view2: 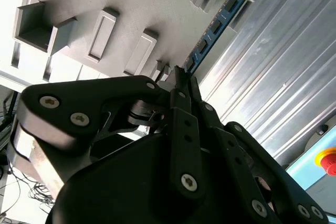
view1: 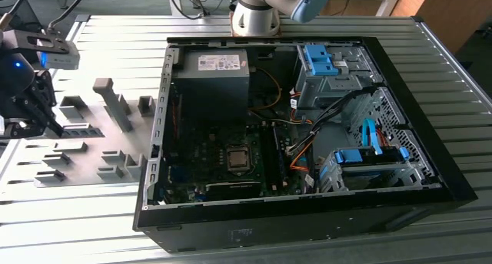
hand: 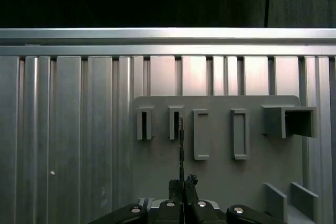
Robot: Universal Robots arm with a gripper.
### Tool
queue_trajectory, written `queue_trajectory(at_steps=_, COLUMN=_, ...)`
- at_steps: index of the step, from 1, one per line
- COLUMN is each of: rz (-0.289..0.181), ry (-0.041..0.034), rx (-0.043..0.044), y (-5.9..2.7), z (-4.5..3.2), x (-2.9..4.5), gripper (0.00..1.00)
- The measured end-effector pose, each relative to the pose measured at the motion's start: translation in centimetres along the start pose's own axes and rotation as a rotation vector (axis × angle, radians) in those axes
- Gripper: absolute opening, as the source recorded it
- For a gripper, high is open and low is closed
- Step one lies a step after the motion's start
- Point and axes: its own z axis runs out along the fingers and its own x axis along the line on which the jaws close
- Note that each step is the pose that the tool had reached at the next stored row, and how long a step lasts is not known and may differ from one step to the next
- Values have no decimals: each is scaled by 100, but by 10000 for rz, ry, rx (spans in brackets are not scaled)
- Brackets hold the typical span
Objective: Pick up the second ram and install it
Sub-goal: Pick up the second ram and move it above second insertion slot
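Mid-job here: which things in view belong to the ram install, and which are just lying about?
Job: second ram, gripper closed on it, open computer case.
Lying about: light-blue drive clips, grey holder blocks, red button.

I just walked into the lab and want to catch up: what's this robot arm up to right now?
The arm's gripper is closed on one end of the second ram, a thin blue board, over the grey holder plate. The board's other end reaches the plate's small slots. The open computer case stands beside the plate, toward the exterior view's right.
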Motion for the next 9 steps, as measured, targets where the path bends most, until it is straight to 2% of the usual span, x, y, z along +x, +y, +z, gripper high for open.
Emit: queue_trajectory(at_steps=9, rz=0, ry=0, rx=0, y=1, z=-46, x=-1, gripper=14)
